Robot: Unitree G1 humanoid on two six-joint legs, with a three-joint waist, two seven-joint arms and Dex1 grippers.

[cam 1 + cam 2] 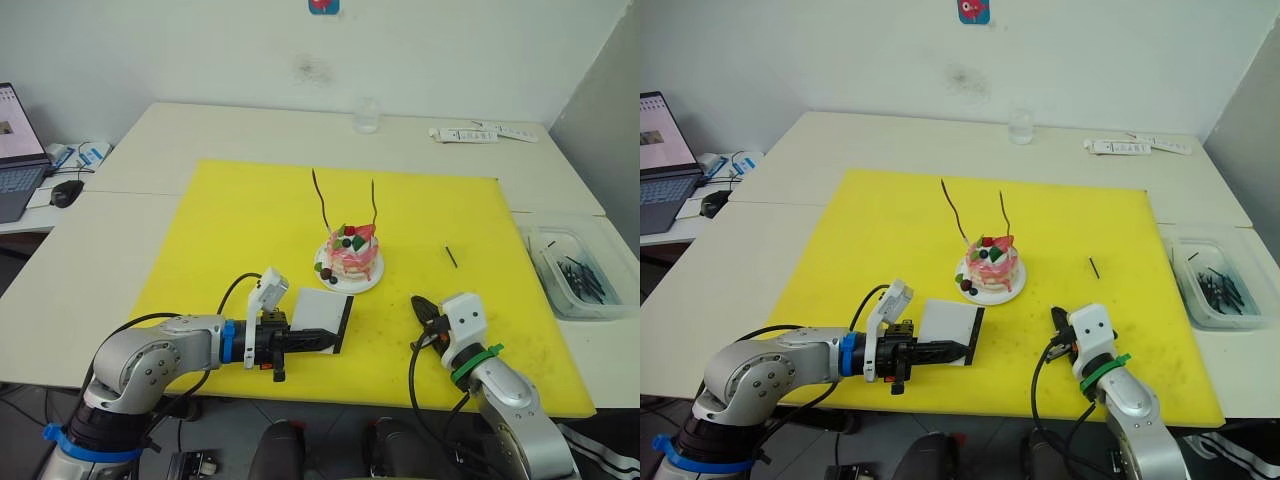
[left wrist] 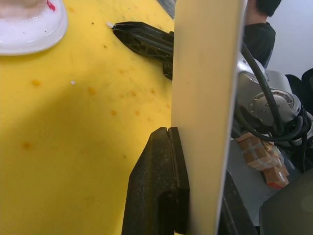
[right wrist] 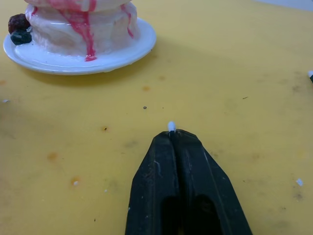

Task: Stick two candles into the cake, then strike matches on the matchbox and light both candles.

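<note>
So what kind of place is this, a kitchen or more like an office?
Most likely an office or lab room, not a kitchen: plain white tables pushed together against a bare wall, an open laptop with a mouse at one side, and a yellow mat laid out as a work area.

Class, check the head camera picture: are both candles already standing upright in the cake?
Yes: both candles rise from the top of the cake.

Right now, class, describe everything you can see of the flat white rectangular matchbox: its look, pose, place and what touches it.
The flat white rectangular matchbox looks like thin card, with a black strip along the edge farthest from the left gripper. That gripper's black fingers clamp it near one edge, so it stands tilted above the yellow mat, just in front of the cake's white plate without touching it. No lettering can be made out.
</note>
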